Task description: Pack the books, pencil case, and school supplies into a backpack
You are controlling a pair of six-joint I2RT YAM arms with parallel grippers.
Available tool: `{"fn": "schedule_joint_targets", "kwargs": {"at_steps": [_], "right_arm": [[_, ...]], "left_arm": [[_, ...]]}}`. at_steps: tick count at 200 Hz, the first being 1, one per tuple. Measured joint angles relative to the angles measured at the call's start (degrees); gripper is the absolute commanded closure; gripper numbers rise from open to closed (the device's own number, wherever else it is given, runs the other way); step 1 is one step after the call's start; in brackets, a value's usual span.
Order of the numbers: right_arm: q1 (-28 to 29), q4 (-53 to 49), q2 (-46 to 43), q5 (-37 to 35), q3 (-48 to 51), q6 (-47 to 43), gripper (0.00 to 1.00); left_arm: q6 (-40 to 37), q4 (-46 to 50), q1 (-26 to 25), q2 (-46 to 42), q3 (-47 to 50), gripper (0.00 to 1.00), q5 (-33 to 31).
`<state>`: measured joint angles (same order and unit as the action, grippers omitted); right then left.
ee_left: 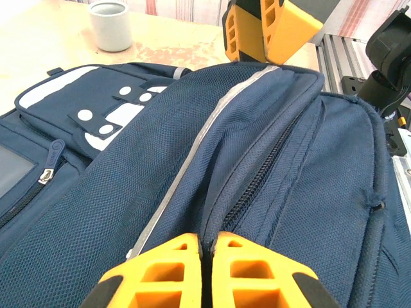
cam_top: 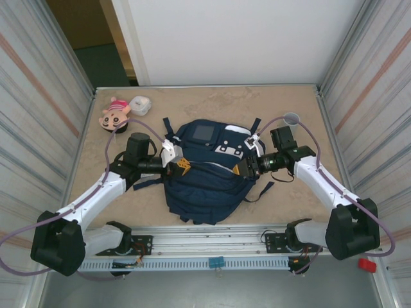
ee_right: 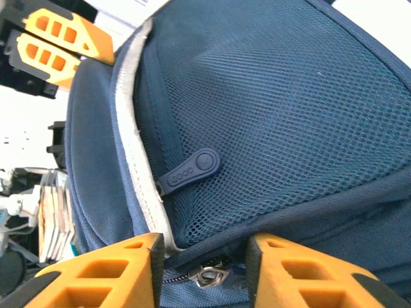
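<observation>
Centrally, navy mesh backpack point(cam_top: 205, 186), thin pale stripe point(ee_left: 192, 154), grey square patch point(cam_top: 204, 133).

The backpack point(cam_top: 205, 183) is matt navy woven cloth, with a coarse open mesh over its upper panels. Its pale stripe point(ee_left: 192, 151) is a smoother tape with a slight sheen. The zip pull point(ee_right: 191, 171) looks like matt rubbery plastic, and the slider point(ee_right: 212, 276) like dull metal. The left tool point(ee_left: 202, 250) and right tool point(ee_right: 204, 256) are matt orange plastic. The worktop point(cam_top: 212, 106) is mottled beige and matt.

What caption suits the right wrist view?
Right gripper straddling the backpack at its zipper slider, pull tab lying on mesh above.
</observation>
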<state>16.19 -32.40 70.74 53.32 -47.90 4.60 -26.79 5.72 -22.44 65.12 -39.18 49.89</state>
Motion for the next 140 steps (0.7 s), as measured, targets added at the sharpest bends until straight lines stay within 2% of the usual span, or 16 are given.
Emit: {"fn": "schedule_joint_targets", "kwargs": {"at_steps": [15,63,79,88,99,115,125,140], "right_arm": [[0.0,-0.1,-0.1,-1.4,-0.1,0.8,0.8],[1.1,1.9,-1.6,-4.1,-0.3,6.0,0.97],[1.6,3.3,-1.6,-5.0,-0.4,10.1,0.97],[1.9,3.8,-1.6,-5.5,-0.6,11.9,0.91],[2.1,3.8,-1.6,-5.9,-1.2,13.5,0.78],[2.4,3.7,-1.7,-7.5,-2.3,14.2,0.55],[2.4,3.7,-2.1,-8.7,-2.5,13.8,0.33],[1.7,3.9,-3.3,-9.6,-2.3,12.1,0.17]], "left_arm": [[0.1,0.0,0.0,0.0,0.0,1.0,0.0],[0.2,-0.1,0.0,0.0,0.0,1.0,-0.2],[0.5,-0.5,0.0,0.0,0.0,0.99,-0.2],[0.7,-0.8,0.0,0.0,0.0,1.0,-0.2],[1.1,-1.3,0.0,0.0,0.0,0.99,-0.2],[1.4,-1.6,0.0,0.0,0.0,0.99,-0.2],[1.4,-1.7,0.0,0.0,0.0,0.99,-0.2],[1.4,-1.7,0.0,0.0,0.0,0.99,-0.1]]}}
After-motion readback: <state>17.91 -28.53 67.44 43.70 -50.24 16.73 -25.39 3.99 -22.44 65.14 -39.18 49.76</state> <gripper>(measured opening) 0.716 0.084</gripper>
